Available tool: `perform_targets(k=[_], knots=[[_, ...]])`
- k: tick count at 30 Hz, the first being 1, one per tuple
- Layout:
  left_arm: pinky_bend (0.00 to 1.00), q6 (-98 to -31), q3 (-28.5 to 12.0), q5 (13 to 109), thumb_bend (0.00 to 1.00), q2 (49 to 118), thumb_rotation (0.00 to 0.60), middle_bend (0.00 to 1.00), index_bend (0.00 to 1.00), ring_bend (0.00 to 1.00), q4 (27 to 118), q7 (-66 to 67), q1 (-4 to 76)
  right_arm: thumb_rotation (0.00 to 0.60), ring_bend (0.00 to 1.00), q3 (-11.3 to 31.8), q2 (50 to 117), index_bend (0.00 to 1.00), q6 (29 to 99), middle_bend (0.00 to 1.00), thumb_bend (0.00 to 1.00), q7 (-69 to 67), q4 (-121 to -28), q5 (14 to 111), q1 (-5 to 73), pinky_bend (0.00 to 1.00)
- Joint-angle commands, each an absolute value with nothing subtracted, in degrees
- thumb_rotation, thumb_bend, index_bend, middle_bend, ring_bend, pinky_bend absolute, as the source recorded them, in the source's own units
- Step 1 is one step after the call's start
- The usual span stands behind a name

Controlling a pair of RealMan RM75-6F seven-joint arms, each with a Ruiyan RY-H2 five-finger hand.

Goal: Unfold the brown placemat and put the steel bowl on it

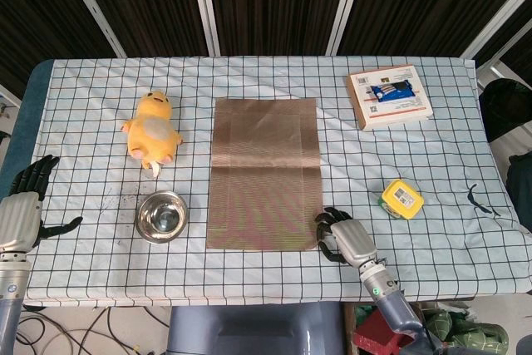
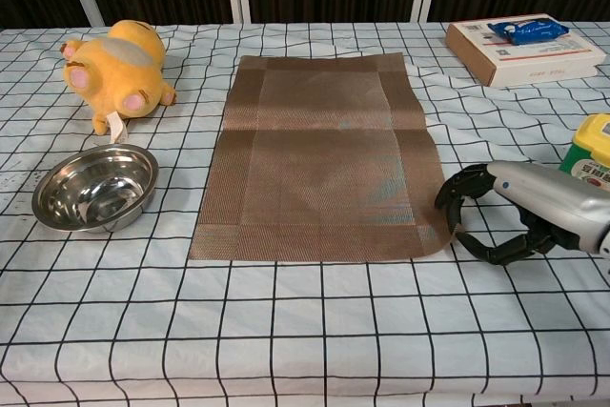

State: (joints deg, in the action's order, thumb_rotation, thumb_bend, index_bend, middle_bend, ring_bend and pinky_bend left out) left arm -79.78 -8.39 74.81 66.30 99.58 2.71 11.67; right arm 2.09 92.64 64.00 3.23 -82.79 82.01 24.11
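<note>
The yellow container (image 2: 593,145) is cut off at the chest view's right edge. The left hand (image 1: 23,205) sits partly out at the head view's lower left edge.

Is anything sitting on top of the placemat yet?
Nothing is on the placemat; it lies unfolded and bare on the checked tablecloth. The steel bowl sits off to its left, empty. Whatever lies under the mat is hidden.

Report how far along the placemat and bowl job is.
Done: the brown placemat lies unfolded flat on the table. In hand: the right hand holds the placemat's near right corner, the left hand sits at the table edge. Left: the steel bowl is beside the placemat, not on it.
</note>
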Motion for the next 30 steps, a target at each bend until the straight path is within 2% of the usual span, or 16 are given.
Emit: perform_targets(k=[1,13,20,25,30], knots=[[0.07,-79.73,-8.41,74.77,0.02,66.30,0.600,0.02,0.00,0.00,99.60,2.69,11.70,0.600,0.13,1.76,91.23,0.59,65.00,0.27,0.46,3.05,-84.23,83.12,23.81,0.22],[0.07,-79.56,-8.54,74.58,0.02,66.48,0.600,0.02,0.00,0.00,99.81,2.56,11.83,0.600,0.13,-2.43,80.20,0.61,71.82,0.27,0.47,0.76,-94.22,88.69,19.47,0.22],[0.07,-79.32,-8.56,74.52,0.02,66.60,0.600,0.02,0.00,0.00,99.90,2.67,12.00,0.600,0.13,-3.60,74.65,0.62,74.13,0.27,0.47,-0.73,-99.56,88.38,17.12,0.22],[0.07,-79.33,-8.58,74.47,0.02,66.57,0.600,0.02,0.00,0.00,100.04,2.52,11.98,0.600,0.13,-2.57,72.54,0.63,74.46,0.28,0.48,-1.12,-100.88,86.31,16.57,0.22],[0.07,-79.24,-8.63,74.37,0.02,66.42,0.600,0.02,0.00,0.00,100.14,2.25,11.97,0.600,0.13,1.56,70.48,0.63,73.62,0.28,0.47,-4.59,-103.27,79.90,16.89,0.22]])
